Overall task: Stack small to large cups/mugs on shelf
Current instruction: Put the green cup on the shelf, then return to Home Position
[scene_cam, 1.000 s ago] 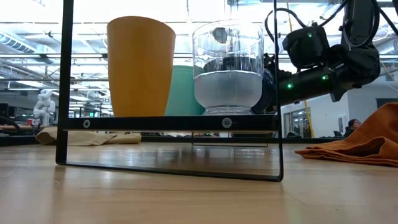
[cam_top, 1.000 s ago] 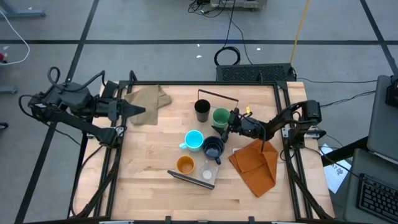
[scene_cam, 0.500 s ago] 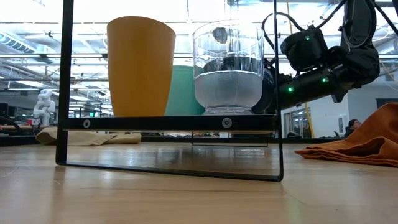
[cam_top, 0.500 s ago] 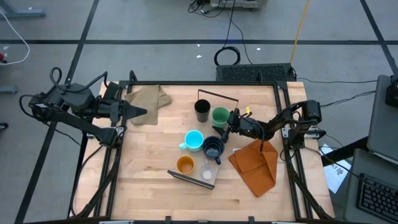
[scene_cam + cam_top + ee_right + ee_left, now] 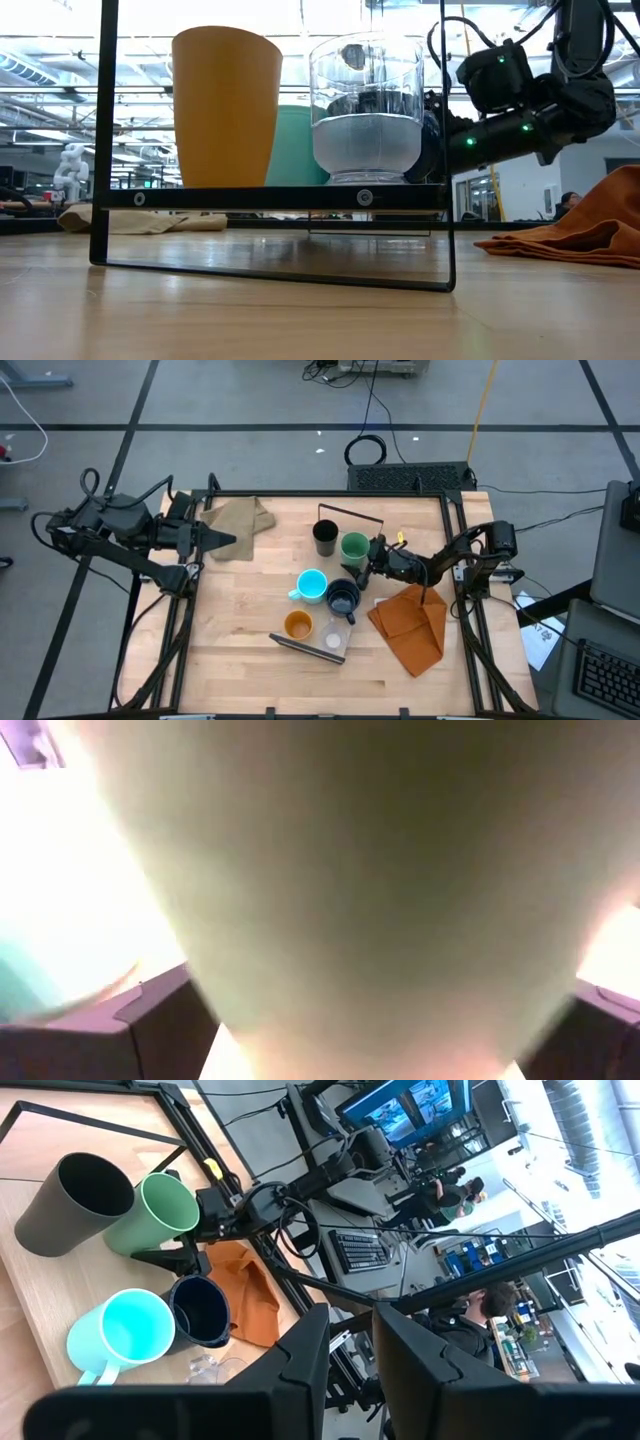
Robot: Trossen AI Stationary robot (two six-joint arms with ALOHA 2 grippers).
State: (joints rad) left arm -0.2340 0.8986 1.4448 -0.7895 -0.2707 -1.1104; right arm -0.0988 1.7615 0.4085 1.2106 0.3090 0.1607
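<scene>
- The black cup (image 5: pixel 325 537), green cup (image 5: pixel 354 547), navy mug (image 5: pixel 343 598) and blue mug (image 5: pixel 312 585) are crowding the table's middle.
- The orange cloth (image 5: pixel 412 623) is covering the right side.
- Bare wood (image 5: pixel 230 630) is lying open front left.

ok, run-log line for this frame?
right gripper: at green cup, cup fills wrist view | left gripper: idle by tan cloth | shelf: orange cup, clear cup

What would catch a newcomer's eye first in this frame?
A cluster of four cups fills the table's middle, the light-blue mug brightest among them, with the orange cup and clear cup on the wooden shelf at the front. The right gripper is at the green cup, which fills its wrist view. The left gripper waits at the table's left edge.
</scene>
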